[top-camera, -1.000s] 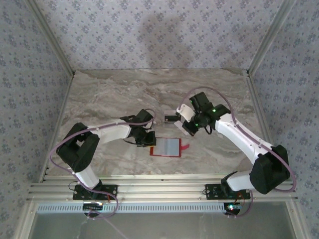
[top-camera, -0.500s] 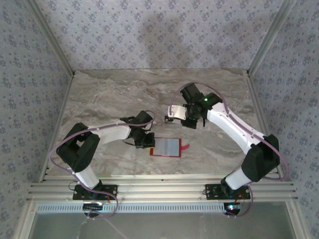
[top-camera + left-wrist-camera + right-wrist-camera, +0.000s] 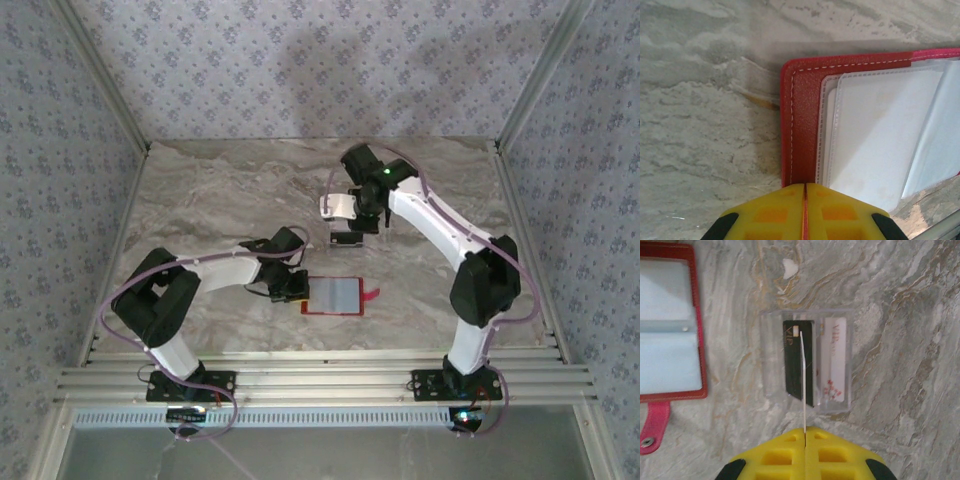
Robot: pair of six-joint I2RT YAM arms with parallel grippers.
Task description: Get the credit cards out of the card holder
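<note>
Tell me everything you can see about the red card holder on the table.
The card holder is a small red wallet that looks like leather, with pale stitching along its border. It lies open and flat on the marble table. Inside are cloudy clear plastic sleeves, overlapping, with no card visible in them. A red strap with a metal snap sticks out from one side. The left gripper, nearly shut, meets its opposite red edge and appears to pinch the cover.
</note>
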